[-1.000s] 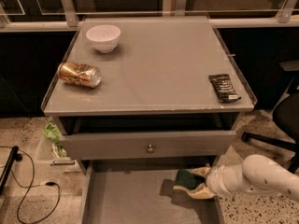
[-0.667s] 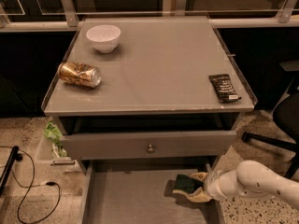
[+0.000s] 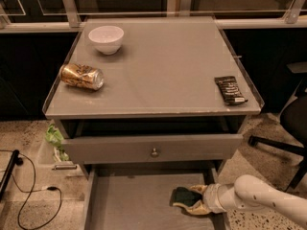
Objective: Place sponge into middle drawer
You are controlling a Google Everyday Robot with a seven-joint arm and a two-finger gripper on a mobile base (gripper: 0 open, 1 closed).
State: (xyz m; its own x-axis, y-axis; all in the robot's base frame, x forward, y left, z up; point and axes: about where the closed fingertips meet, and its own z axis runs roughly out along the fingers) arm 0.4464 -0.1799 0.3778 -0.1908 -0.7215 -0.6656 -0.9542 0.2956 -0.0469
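Observation:
The sponge (image 3: 181, 195), dark green on top, lies low over the right part of the floor of the open middle drawer (image 3: 129, 200). My gripper (image 3: 192, 199) reaches in from the right on a white arm, and its tan fingers (image 3: 197, 189) sit around the sponge's right end. The drawer is pulled out below the top drawer with the round knob (image 3: 154, 152). I cannot tell whether the sponge rests on the drawer floor or hangs just above it.
On the cabinet top stand a white bowl (image 3: 106, 38), a gold can on its side (image 3: 82, 76) and a black snack bar wrapper (image 3: 230, 89). A black chair base (image 3: 288, 143) is at the right. Cables (image 3: 29, 195) lie on the floor at the left.
My gripper has moved down into the middle drawer, carrying the sponge with it.

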